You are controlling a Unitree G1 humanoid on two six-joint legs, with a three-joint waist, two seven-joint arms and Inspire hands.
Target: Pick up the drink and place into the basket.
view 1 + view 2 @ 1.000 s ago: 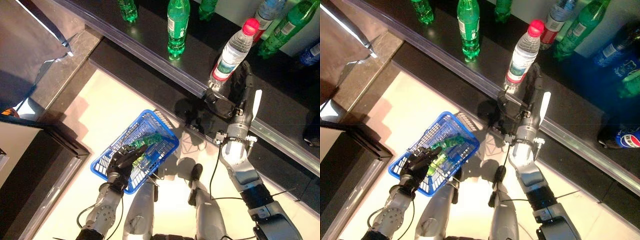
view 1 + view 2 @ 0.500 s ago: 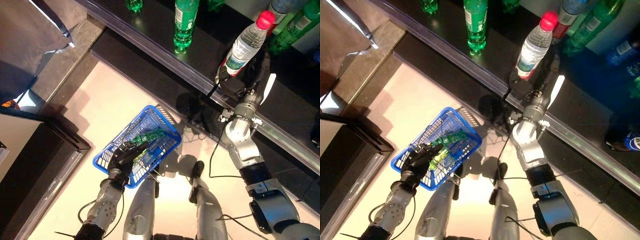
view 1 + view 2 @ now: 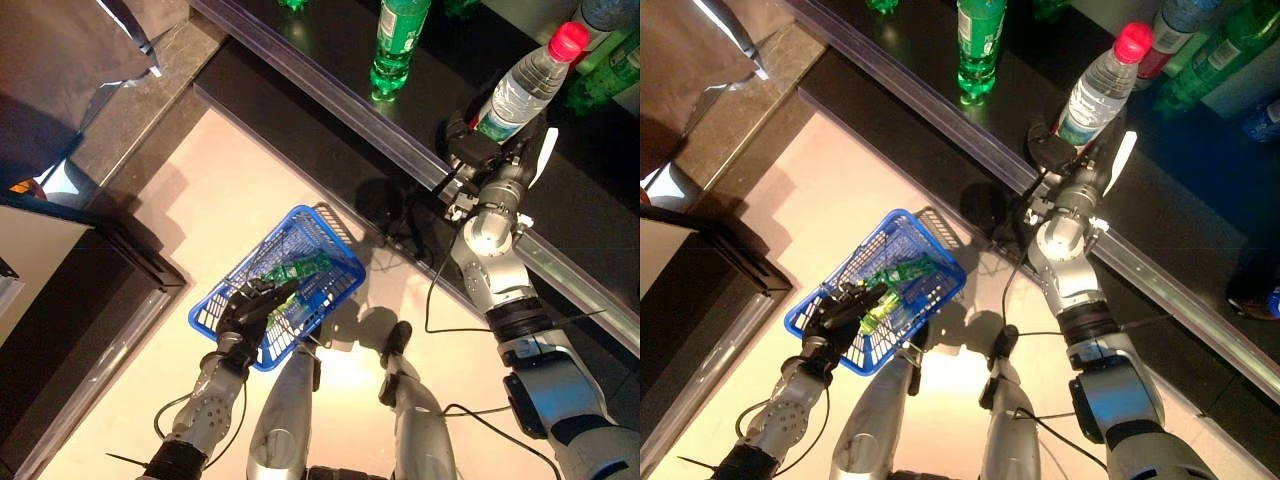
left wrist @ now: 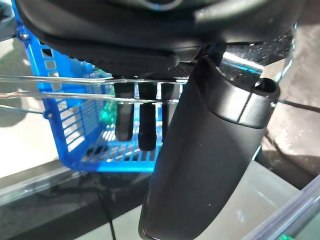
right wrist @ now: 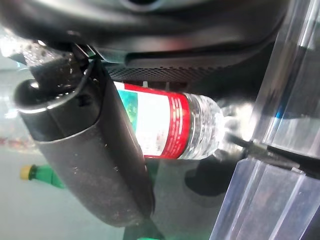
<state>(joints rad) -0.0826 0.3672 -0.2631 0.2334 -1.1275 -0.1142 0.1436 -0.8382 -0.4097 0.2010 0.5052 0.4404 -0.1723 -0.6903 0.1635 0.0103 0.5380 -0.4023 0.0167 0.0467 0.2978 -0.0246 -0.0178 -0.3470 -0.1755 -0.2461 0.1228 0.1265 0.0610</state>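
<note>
A clear water bottle [image 3: 527,85] with a red cap and red label stands tilted over the black shelf at the upper right. My right hand [image 3: 478,152] is open round its lower part; in the right wrist view my thumb [image 5: 90,155] lies across the bottle [image 5: 170,125]. My left hand [image 3: 250,312] is shut on the thin wire handles [image 4: 75,89] of the blue basket [image 3: 300,232] and holds it low at the left, off the floor. A green bottle [image 3: 296,270] lies inside the basket.
A green bottle [image 3: 397,45] stands on the black shelf [image 3: 330,40], with more drinks at the back right [image 3: 1200,60]. A clear rail [image 3: 330,100] runs along the shelf's front edge. A dark cabinet [image 3: 70,290] stands at the left.
The whole picture has shifted, so the camera moved. My right hand stays open round the water bottle, my forearm now drawn closer. The basket hangs as before.
</note>
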